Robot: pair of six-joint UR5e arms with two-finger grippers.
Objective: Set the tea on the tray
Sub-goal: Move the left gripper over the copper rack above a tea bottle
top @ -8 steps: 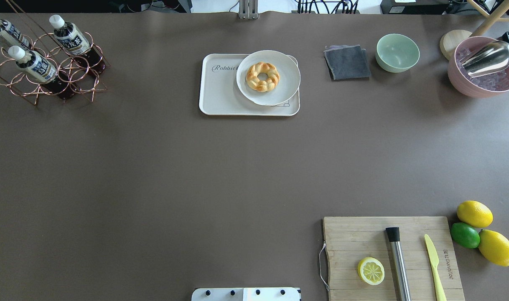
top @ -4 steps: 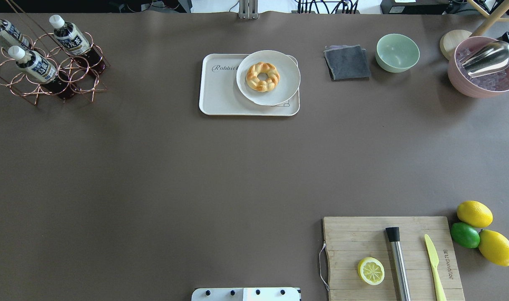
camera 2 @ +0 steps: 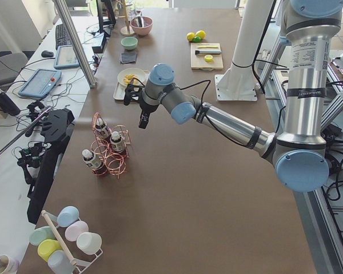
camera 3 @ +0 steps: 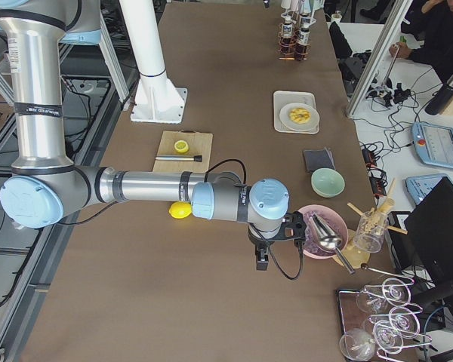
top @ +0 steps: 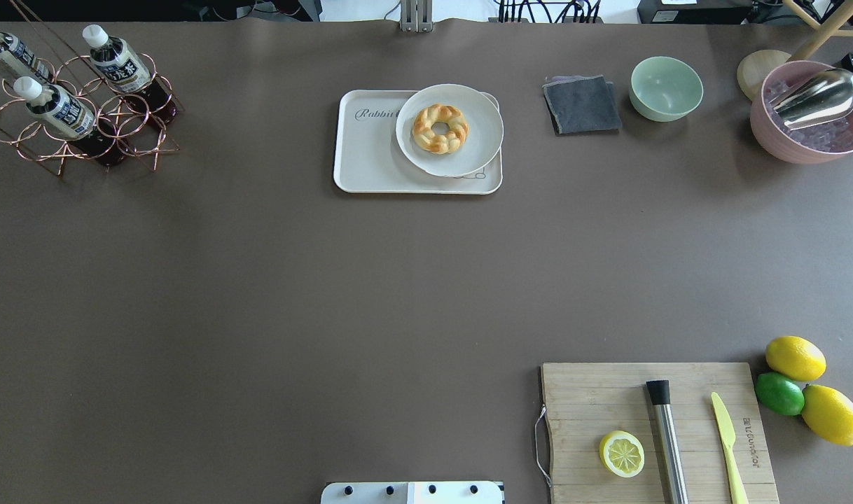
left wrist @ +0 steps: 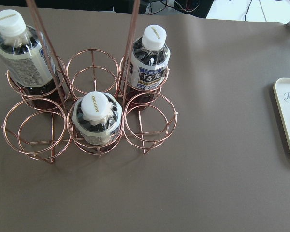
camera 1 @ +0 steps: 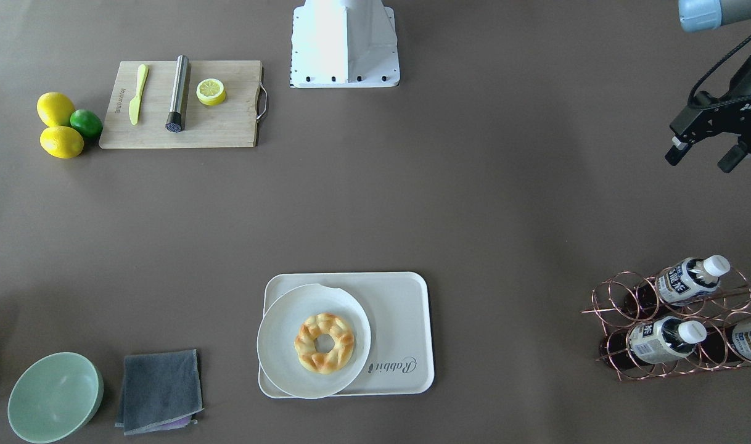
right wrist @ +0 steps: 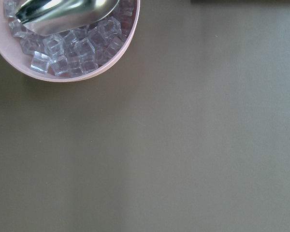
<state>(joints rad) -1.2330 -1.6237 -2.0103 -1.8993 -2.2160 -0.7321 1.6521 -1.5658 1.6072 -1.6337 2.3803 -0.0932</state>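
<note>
In the front-facing view the left gripper (camera 1: 701,158) hangs over bare tabletop (camera 1: 474,203) on the robot's side of the copper wire rack (camera 1: 616,345), its fingers (camera 1: 674,154) apart and holding nothing, clear of the three tea bottles (camera 1: 659,340) that sit in the rack's rings. The tray (camera 1: 400,308) lies well apart from the rack, toward the tabletop's middle. The overhead view shows the tea bottles (top: 59,108) upright in the rack (top: 132,140), white caps up. From the exterior left view the left gripper (camera 2: 135,109) is above and just past the rack (camera 2: 117,165), between it and the tray, touching no bottle (camera 2: 117,141). The left wrist view looks down on the rack (left wrist: 92,72): one tea bottle (left wrist: 94,118) stands almost end-on below the camera, long axis vertical, cap toward the lens, and the other two stand in rings behind it. In the exterior right view the right gripper (camera 3: 260,256) is at the far end from the rack (camera 3: 294,34); whether its fingers are apart cannot be told.
</note>
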